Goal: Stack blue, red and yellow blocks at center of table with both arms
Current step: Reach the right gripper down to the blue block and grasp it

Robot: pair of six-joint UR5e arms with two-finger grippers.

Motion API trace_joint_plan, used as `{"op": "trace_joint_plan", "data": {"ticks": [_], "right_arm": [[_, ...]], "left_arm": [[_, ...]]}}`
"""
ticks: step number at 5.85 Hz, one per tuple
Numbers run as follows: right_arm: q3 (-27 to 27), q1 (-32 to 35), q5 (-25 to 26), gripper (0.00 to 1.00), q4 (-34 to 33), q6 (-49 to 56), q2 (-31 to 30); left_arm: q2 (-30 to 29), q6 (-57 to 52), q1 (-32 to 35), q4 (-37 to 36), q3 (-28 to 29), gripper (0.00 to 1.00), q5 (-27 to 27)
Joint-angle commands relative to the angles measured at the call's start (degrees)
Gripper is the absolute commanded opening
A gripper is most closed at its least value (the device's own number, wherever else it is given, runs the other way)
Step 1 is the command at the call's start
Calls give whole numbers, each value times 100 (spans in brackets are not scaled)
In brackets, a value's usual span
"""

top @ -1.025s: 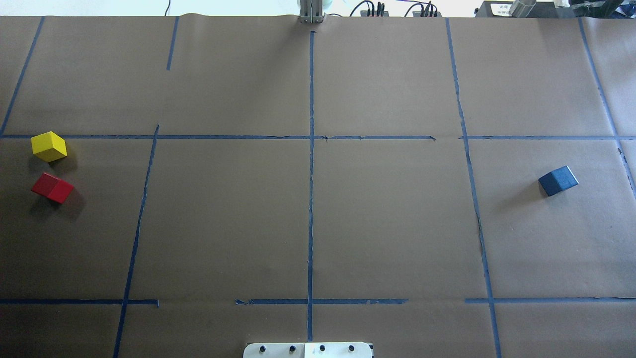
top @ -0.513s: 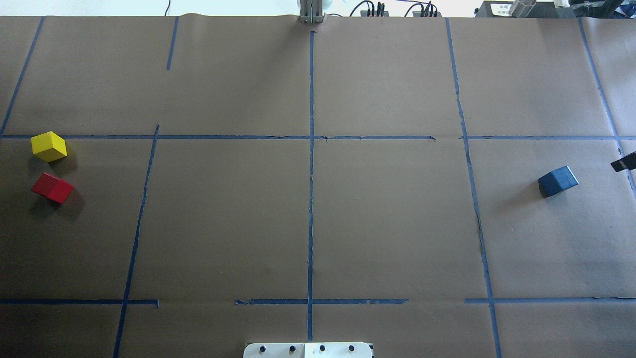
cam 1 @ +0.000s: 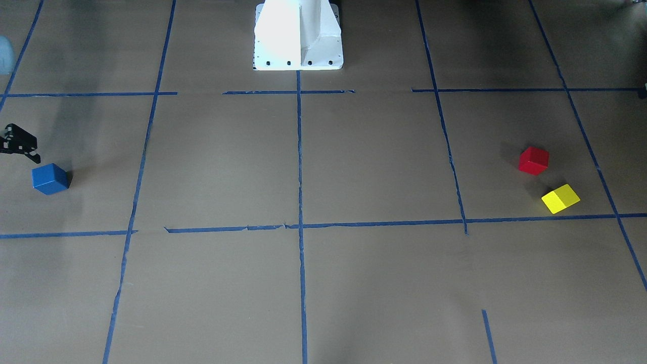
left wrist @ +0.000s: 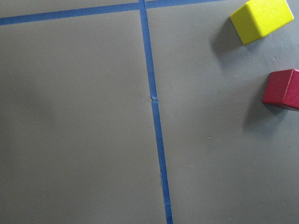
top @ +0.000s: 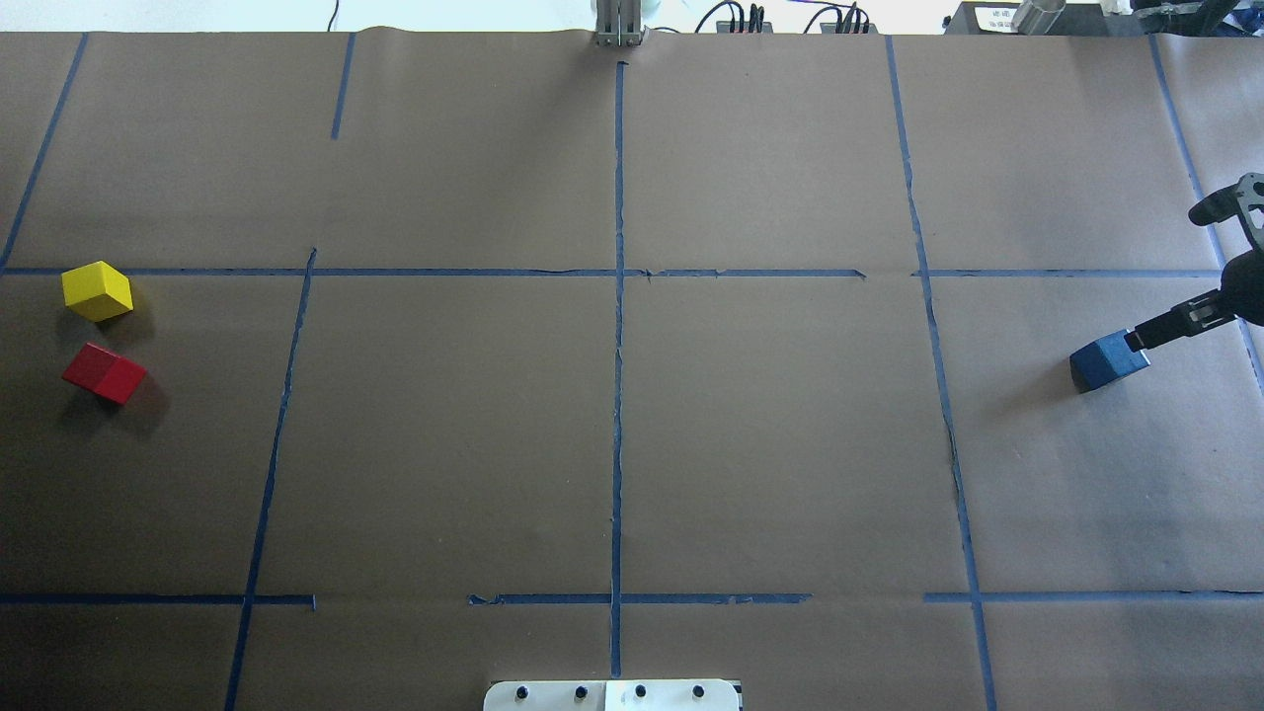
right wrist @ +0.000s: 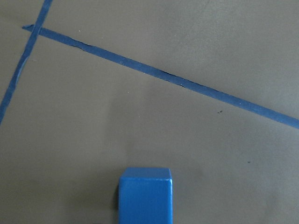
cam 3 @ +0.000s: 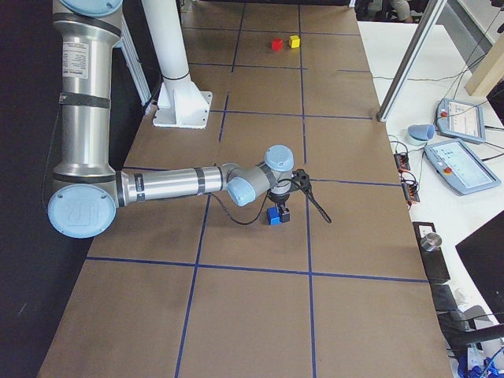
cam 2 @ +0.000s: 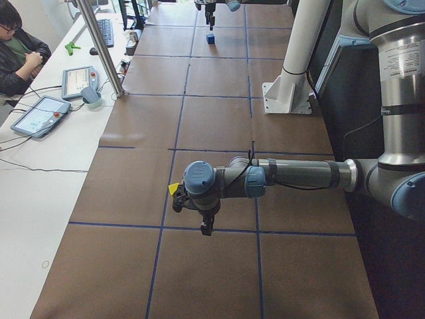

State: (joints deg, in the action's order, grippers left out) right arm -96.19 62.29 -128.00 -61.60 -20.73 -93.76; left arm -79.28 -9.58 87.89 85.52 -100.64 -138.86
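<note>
We are looking at the right gripper (top: pixel 1170 276) hanging at the right edge of the overhead frame. Its two black fingers (top: pixel 1180 319) are standing wide apart, so it is released and grasping nothing. One finger is slanting down to the upper right corner of the blue block (top: pixel 1108 360). We cannot tell whether its tip is touching the cube. The other finger is sitting higher in the frame, well clear of the block.

In the view from the right end, the right arm (cam 3: pixel 169 183) is holding its upper arm upright at the left edge. Its forearm is lying level across the middle, and the wrist is bending so the gripper is pointing down over the block. The right wrist camera is showing the blue block at bottom centre.

In the view from the left end, the left arm (cam 2: pixel 299 176) is lying level from the right edge toward the middle. The left gripper (cam 2: pixel 206 227) is pointing down just below centre, and we cannot tell whether it is clenched or released.

The yellow block (top: pixel 97 290) and red block (top: pixel 104 373) are sitting on the table (top: pixel 770 444) at the left edge of the overhead frame. They are near each other but apart, yellow above red. All three cubes are lying well away from the crossing of the tape lines (top: pixel 617 395) near the frame's centre.
</note>
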Motion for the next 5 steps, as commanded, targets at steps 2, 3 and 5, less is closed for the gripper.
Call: {"op": "trace_joint_plan", "data": {"ticks": [2,3,5], "right_arm": [[373,-436,179,100,289,-265,104],[521,-524,231,100,289,-239,104],[566,-665,363,62,289,-247,95]], "left_arm": [[0,0,0,0,0,100,-1],[0,0,0,0,0,100,-1],[0,-9,0,0,0,100,0]]}}
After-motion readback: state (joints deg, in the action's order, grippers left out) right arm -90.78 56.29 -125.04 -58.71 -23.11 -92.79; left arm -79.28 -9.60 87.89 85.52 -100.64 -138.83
